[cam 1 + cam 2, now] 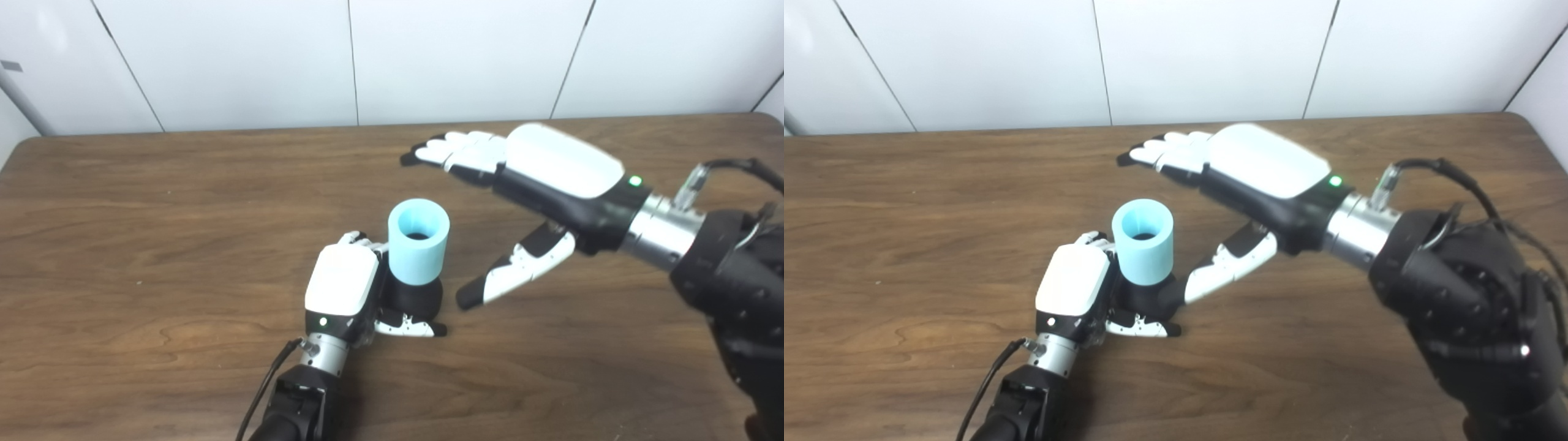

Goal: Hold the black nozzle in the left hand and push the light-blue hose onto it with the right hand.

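Left eye view: the black nozzle point(415, 297) is being gripped near the middle of the wooden table point(153, 245) by the left hand point(343, 288), whose fingers are being wrapped around the nozzle body while the thumb is being pressed across its lower front. The light-blue hose point(419, 241) is being carried upright on top of the nozzle — its lower end is seated over the black part and its open mouth is being presented upward. The right hand point(539, 184) is being held to the right of the hose and apart from it; nothing is being grasped, the fingers are being extended flat toward the far side of the table, and the thumb is being pointed down toward the nozzle without contact being visible.

Right eye view: the same arrangement is being shown from slightly to the right. The hose point(1143, 240) is being kept vertical on the nozzle point(1151, 297), which is being enclosed by the left hand point(1078, 291). The right hand point(1249, 177) is being displayed spread and empty — its thumb tip is being overlapped with the nozzle's right edge in this view, so contact cannot be confirmed. A white panelled wall point(1213, 55) is being seen behind the table.
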Tool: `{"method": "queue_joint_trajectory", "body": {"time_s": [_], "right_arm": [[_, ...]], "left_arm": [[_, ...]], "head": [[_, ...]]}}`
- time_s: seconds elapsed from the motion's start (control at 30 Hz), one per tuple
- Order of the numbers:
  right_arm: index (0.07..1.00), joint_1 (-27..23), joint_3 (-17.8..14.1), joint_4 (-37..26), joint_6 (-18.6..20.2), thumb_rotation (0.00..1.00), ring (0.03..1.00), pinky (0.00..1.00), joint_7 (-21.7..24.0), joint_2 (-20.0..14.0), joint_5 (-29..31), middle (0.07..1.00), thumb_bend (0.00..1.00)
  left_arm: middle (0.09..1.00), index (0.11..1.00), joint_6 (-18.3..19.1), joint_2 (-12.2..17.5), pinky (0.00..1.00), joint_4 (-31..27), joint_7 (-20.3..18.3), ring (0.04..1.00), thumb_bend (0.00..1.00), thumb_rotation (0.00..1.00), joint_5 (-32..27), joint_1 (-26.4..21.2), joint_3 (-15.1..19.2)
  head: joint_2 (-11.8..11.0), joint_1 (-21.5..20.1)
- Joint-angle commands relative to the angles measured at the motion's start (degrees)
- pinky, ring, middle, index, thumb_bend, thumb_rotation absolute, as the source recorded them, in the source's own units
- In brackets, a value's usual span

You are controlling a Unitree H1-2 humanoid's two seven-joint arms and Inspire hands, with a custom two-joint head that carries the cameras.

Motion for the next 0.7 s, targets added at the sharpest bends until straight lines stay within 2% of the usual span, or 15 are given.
{"method": "queue_joint_trajectory", "body": {"time_s": [0.0, 0.1, 0.3, 0.47, 0.67], "right_arm": [[0.972, 0.3, 0.3, -1.3, -4.5, 0.85, 0.999, 0.99, -2.8, 0.1, -2.2, 0.998, 0.75], [0.97, 2.0, 1.4, -0.8, -7.7, 0.89, 1.0, 1.0, -2.9, 0.7, -4.5, 1.0, 0.72], [0.974, 4.2, 1.9, 0.1, -10.9, 0.9, 1.0, 1.0, -2.1, 1.5, -6.7, 1.0, 0.72], [0.977, 7.0, 1.4, 2.5, -15.4, 0.89, 1.0, 1.0, -4.5, 1.6, -7.7, 1.0, 0.71], [0.988, 8.1, 0.3, 2.9, -16.6, 0.95, 1.0, 1.0, -4.2, 1.9, -7.8, 1.0, 0.7]], "left_arm": [[0.49, 0.487, 0.1, 0.6, 0.79, 0.7, -3.4, 0.609, 0.52, 0.0, 0.8, 0.5, -0.9], [0.487, 0.49, 0.0, 0.6, 0.79, 0.6, -3.6, 0.612, 0.52, 0.0, 0.5, 0.6, -0.7], [0.484, 0.49, 0.1, 0.3, 0.8, 0.6, -3.8, 0.614, 0.53, 0.0, 0.1, 0.7, -0.5], [0.476, 0.493, -0.1, 0.3, 0.8, 0.7, -3.2, 0.606, 0.53, 0.0, 0.0, 0.7, -0.4], [0.476, 0.491, -0.3, 0.1, 0.8, 1.1, -3.0, 0.601, 0.53, 0.0, -0.3, 0.7, -0.3]], "head": [[0.0, 0.0], [0.0, 0.2], [0.2, 0.2], [0.2, 0.2], [0.4, 0.0]]}}
